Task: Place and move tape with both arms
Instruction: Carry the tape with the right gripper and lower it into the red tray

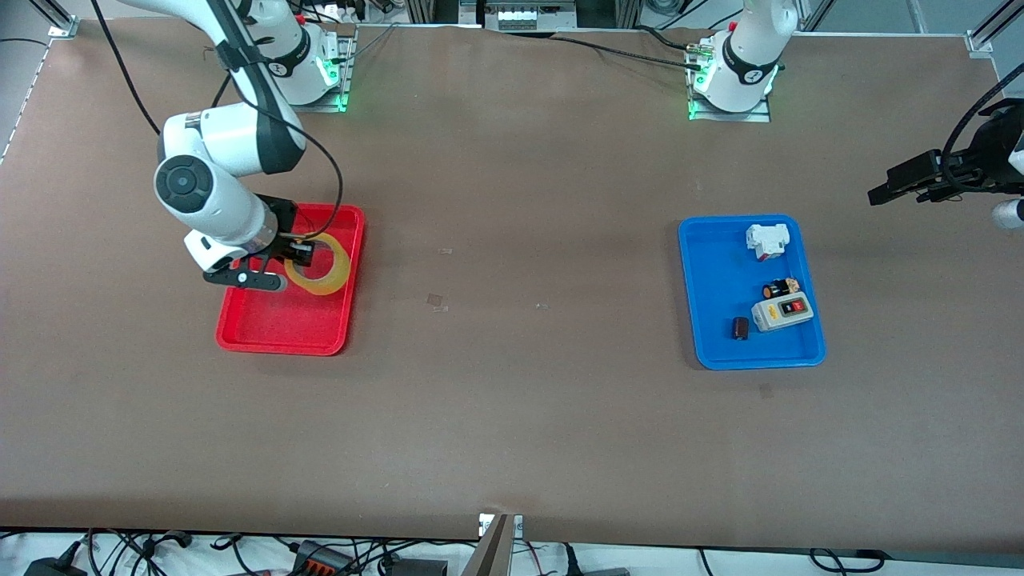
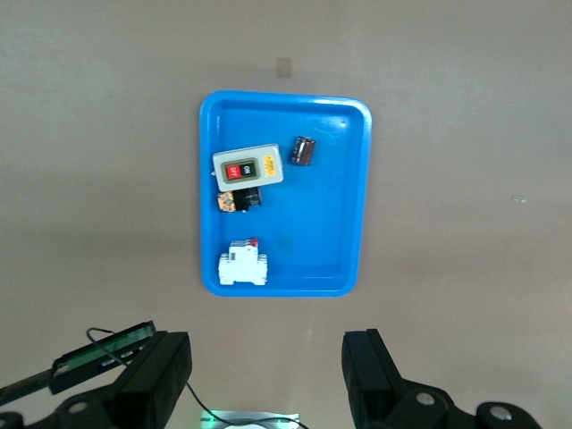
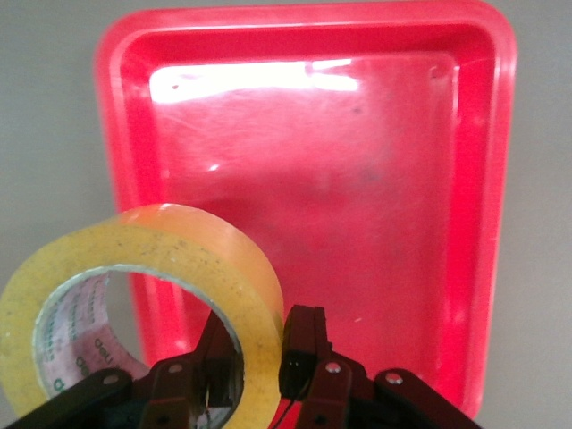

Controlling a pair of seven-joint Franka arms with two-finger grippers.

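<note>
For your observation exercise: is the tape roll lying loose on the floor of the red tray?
No: the right gripper grips the tape roll's wall and holds it above the red tray.

surface: brown table [image 1: 512, 400] | edge: metal frame [image 1: 980, 40] | below: black cables [image 1: 160, 552]
</note>
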